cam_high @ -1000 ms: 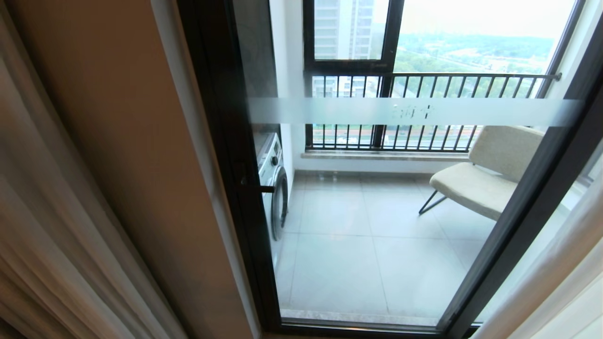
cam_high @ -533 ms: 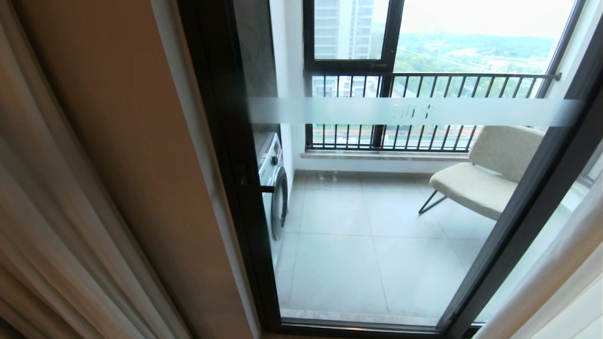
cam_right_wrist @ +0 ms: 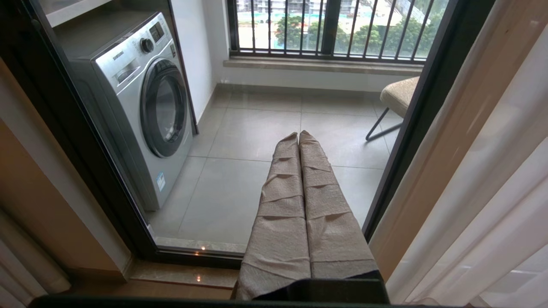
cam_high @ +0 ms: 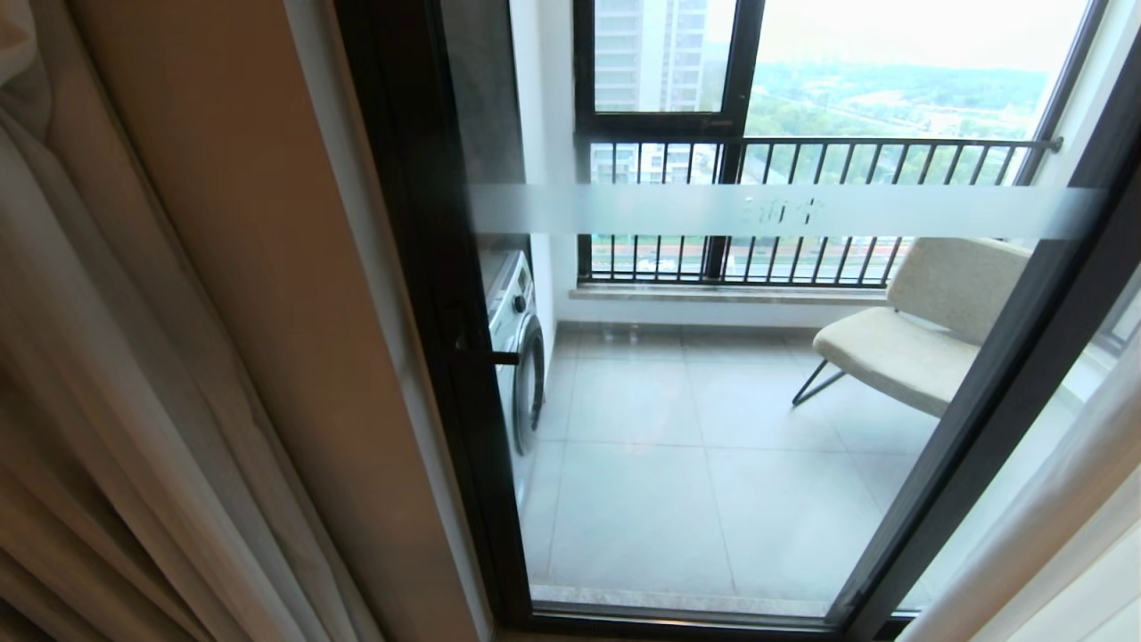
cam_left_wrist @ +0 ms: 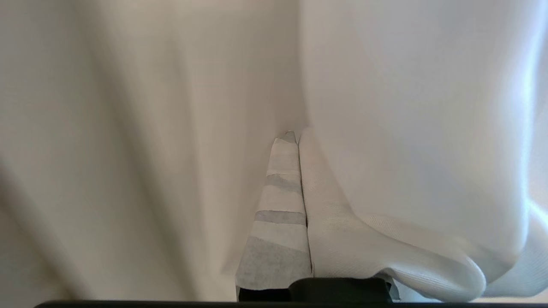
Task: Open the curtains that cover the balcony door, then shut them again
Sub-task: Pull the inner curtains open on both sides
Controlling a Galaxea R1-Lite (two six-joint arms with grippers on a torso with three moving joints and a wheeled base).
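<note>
- Right now the left gripper (cam_left_wrist: 298, 141) is pinched narrow on a fold of the curtains (cam_left_wrist: 385, 128); pale cloth drapes over one finger and fills the wrist view, so how deep the bite goes cannot be told.
- Only a thin fold seems to sit between the fingers, so a hard tug along the rail could let it slide out and leave the panel where it hangs.
- Bunched fabric (cam_high: 107, 374) hangs at the left edge of the head view, with more folds at the right edge; the balcony door (cam_high: 713, 357) between them is uncovered, so I judge the closing pull is the step ahead.
- Dragging downward instead of sideways could strain the hooks or snag the sheer.
- Meanwhile the right gripper (cam_right_wrist: 299, 137) hangs pressed together and empty before the glass, well clear of the right panel (cam_right_wrist: 483, 171); that side would stay open unless it joins in.
</note>
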